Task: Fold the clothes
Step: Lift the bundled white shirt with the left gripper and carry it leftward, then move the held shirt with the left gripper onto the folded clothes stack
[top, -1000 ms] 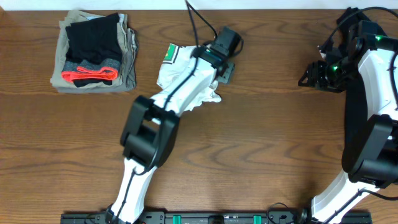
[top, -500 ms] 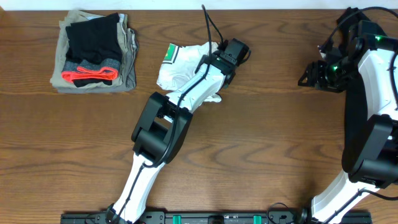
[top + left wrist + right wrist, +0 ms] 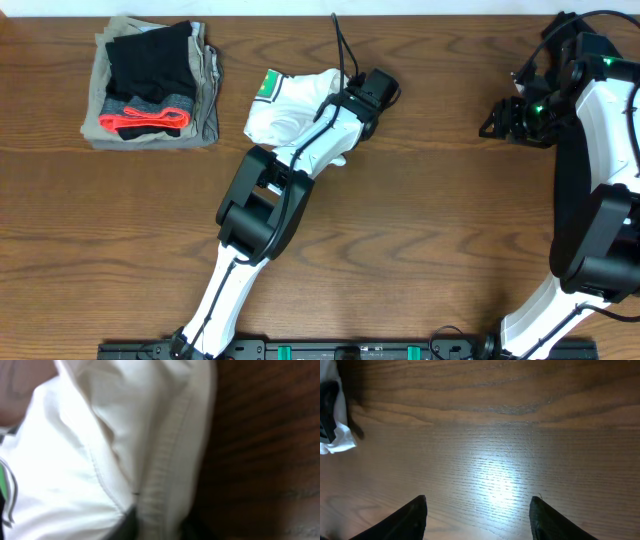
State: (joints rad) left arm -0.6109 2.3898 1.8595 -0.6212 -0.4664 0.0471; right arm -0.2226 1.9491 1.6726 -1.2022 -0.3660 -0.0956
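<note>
The white T-shirt [image 3: 290, 108] lies crumpled at the back centre of the table, a green print patch showing at its left end. My left gripper [image 3: 350, 95] reaches over the shirt's right edge. In the left wrist view the shirt [image 3: 75, 460] fills the frame, and my left gripper [image 3: 160, 527] is closing on a stitched hem, with dark fingers on either side of the fabric. My right gripper [image 3: 500, 120] hovers at the far right, away from the clothes. It stands open [image 3: 477, 505] over bare wood, and a scrap of the white shirt [image 3: 337, 442] shows at that view's left edge.
A stack of folded clothes [image 3: 150, 85] sits at the back left: olive fabric underneath, a black garment [image 3: 150, 58] on top and a red-orange strip at the front. The table's back edge [image 3: 450, 12] runs close behind the shirt.
My left gripper has come down at the shirt's far edge and is closing on the hem. The shirt's bunch has shifted slightly. The right arm has stayed still.
</note>
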